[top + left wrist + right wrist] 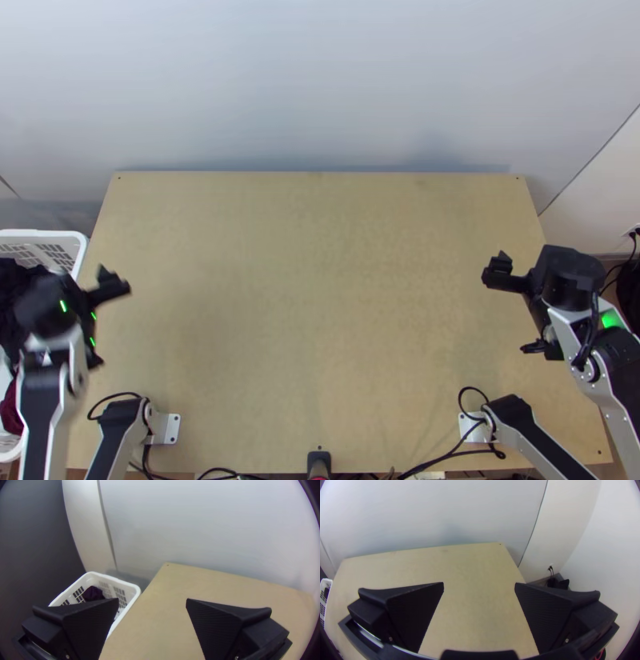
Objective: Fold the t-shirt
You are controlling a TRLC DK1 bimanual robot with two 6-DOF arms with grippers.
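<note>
Bunched dark cloth (11, 300) is held in the laundry basket (133, 590), possibly the t-shirt included. Light, limp handling is expected; shoulder seams are best pinched. The left gripper (152, 599) and right gripper (479, 583) are kept empty, fingers spread.

High view faces down; wrist views, seemingly nearer, face across the shared table (320, 280).

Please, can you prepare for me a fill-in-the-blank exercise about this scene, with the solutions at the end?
The basket is ____ in colour.
In the top view, it stands beside the table, on its ____ side.
Dark cloth lies ____ the basket.
The left gripper and the right gripper are both ____, not shut.

Missing words: white; left; inside; open.
</note>
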